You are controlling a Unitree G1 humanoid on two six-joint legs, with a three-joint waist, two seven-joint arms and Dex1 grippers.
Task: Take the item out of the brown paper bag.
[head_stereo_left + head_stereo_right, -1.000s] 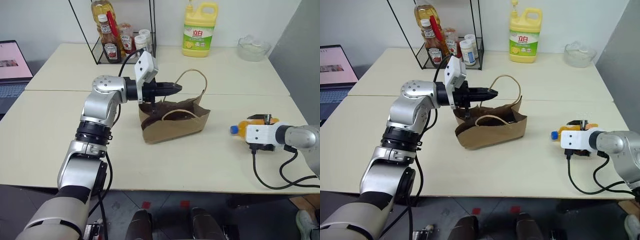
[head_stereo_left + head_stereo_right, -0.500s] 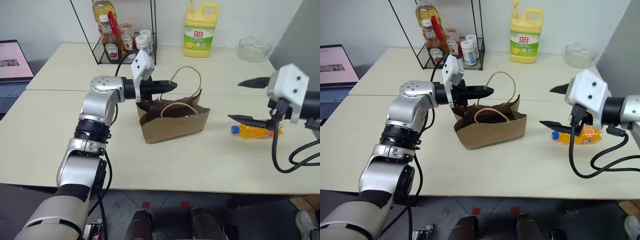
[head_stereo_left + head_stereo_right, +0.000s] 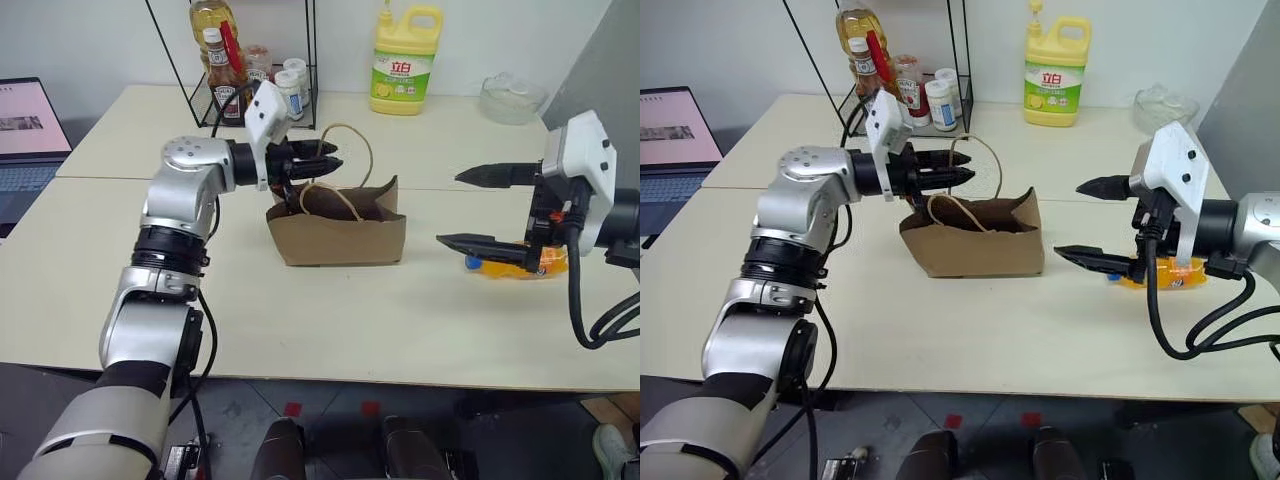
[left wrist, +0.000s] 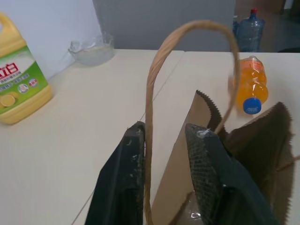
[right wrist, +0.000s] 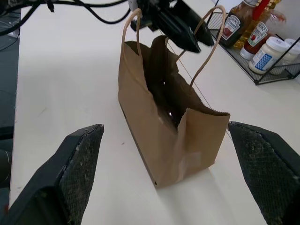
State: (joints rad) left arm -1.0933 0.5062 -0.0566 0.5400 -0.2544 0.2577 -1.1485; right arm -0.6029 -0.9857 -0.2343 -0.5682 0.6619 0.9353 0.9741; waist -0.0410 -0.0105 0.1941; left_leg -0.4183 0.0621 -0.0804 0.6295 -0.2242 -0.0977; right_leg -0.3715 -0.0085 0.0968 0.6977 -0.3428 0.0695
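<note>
Cream counter (image 3: 330, 310), white wall behind. Laptop (image 3: 30, 120) at far left, cut off by frame. Wire rack (image 3: 255, 70) with sauce bottles. Left tool (image 3: 325, 162) narrowly parted, far cord handle (image 4: 187, 51) between its fingers. Brown paper bag (image 3: 340, 230) upright mid-counter, inside dark. Detergent jug (image 3: 402, 60) at the back. Right tool (image 3: 465, 208) spread wide, holding nothing. Orange bottle (image 3: 520, 262) lies on counter outside bag, partly hidden behind the right tool.

The brown paper bag (image 3: 338, 232) stands upright on the table (image 3: 300, 320) — the left tool (image 3: 328, 163) at its far cord handle (image 3: 345, 150), fingers slightly parted. The right tool (image 3: 470, 208) hovers wide open, the item (image 3: 520, 262) lying just behind it.
</note>
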